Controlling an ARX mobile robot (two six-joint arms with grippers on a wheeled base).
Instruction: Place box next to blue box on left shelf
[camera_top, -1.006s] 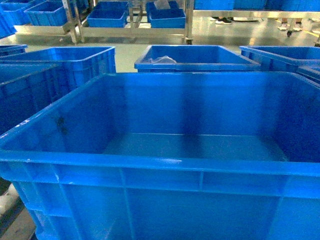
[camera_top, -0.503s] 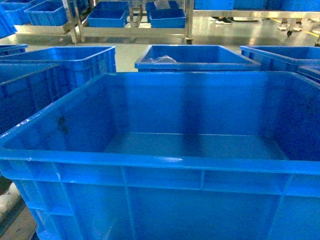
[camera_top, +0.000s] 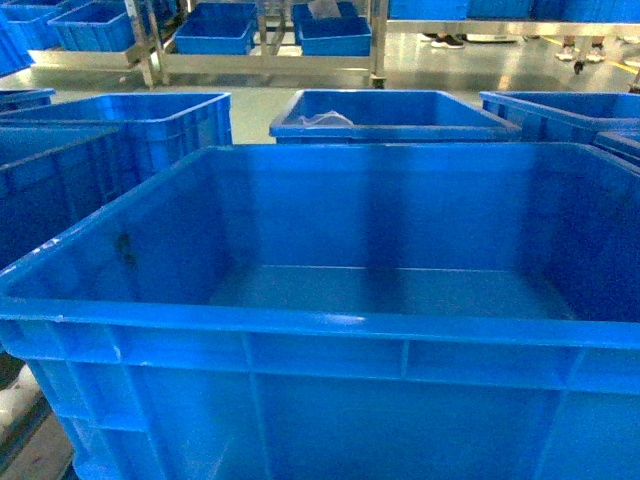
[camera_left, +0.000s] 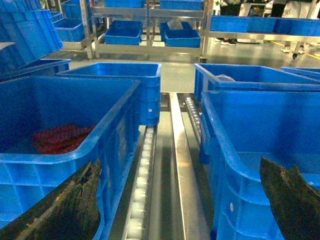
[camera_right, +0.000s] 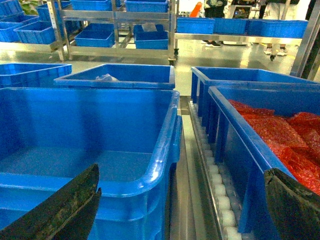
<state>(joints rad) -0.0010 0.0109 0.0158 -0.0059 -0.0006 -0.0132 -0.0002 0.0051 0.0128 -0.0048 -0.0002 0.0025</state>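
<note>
Head view is filled by a large open blue box (camera_top: 400, 300), its rim running across the frame, so its long axis seems to lie side to side with the open mouth up; nothing lies inside it. Both wrist views show it resting on a roller track (camera_left: 142, 185) between neighbouring boxes, one on the left holding red stuff (camera_left: 60, 139) and one on the right holding red bags (camera_right: 280, 135). Left gripper (camera_left: 190, 200) has its fingers wide apart, straddling the gap at the box's left wall. Right gripper (camera_right: 185, 205) is likewise spread, holding nothing, at the box's right wall. Shelves (camera_top: 270, 50) with more blue boxes stand far behind. As I judge it, the box is not on any shelf now; whether it is the one to be carried, I cannot tell.
</note>
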